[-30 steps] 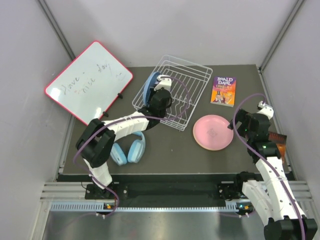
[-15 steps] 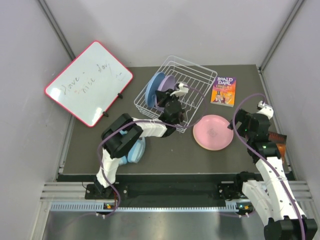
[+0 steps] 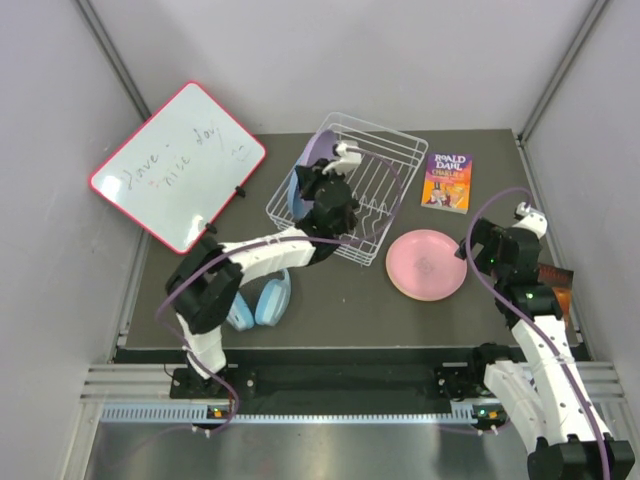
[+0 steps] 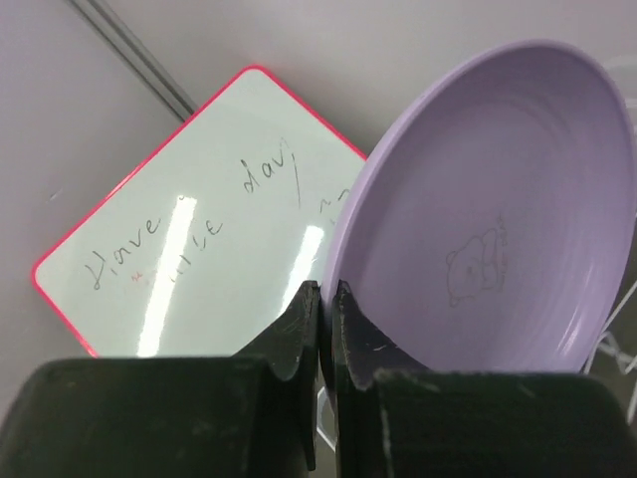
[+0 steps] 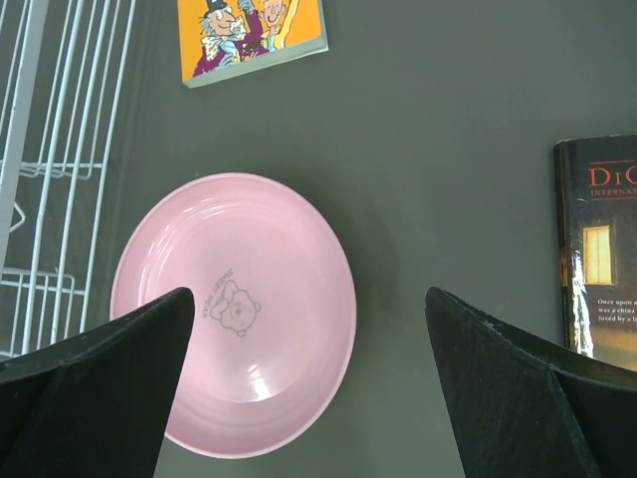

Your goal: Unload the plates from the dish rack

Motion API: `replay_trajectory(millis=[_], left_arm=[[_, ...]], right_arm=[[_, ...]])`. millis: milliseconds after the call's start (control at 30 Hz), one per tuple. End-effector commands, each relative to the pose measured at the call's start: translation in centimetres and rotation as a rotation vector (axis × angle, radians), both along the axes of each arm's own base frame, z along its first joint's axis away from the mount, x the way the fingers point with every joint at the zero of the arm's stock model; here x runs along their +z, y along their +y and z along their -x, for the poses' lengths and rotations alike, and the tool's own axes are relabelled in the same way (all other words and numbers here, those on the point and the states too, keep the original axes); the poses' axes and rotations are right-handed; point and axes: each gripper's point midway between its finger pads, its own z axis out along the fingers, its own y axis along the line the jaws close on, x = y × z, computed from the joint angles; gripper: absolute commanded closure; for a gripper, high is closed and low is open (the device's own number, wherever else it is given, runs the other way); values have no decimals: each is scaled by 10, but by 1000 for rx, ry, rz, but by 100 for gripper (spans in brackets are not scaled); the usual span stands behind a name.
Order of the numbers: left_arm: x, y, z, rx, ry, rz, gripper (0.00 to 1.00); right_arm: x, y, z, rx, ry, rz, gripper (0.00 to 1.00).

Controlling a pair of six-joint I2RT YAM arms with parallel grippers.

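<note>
While left gripper (image 4: 323, 304) pinches purple plate (image 4: 488, 229) — whiteboard (image 4: 199, 239) behind; right gripper (image 5: 309, 304) wide over pink plate (image 5: 234, 314).

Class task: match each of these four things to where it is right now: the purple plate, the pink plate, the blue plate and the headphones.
Things:
1. purple plate
2. pink plate
3. blue plate
4. headphones

Places:
A. lying flat on the table, right of the rack
B. standing on edge at the rack's left end, no hand on it
C. rim pinched by the left hand
D. on the table, partly hidden by the left arm

Pairs: 1-C, 2-A, 3-B, 4-D
</note>
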Motion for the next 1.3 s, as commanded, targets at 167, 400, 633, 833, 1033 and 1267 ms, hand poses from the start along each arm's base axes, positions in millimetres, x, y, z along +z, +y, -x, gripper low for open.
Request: replay_trajectory(millis=[167, 400, 633, 833, 1033, 1267], left_arm=[[75, -4, 17, -159, -45, 314, 100], [48, -67, 56, -581, 248, 575, 100], [26, -96, 103, -799, 392, 784, 100], [23, -110, 116, -876, 445, 847, 100], [25, -127, 126, -956, 475, 898, 100], [23, -148, 137, -1064, 514, 911, 100]], right_arm=[[17, 11, -1, 61, -47, -37, 0], [51, 68, -7, 353, -167, -183, 0], [71, 100, -8, 482, -286, -323, 1], [70, 109, -10, 519, -296, -366, 3], [60, 116, -13, 539, -270, -390, 11], [45, 124, -16, 587, -214, -387, 65]])
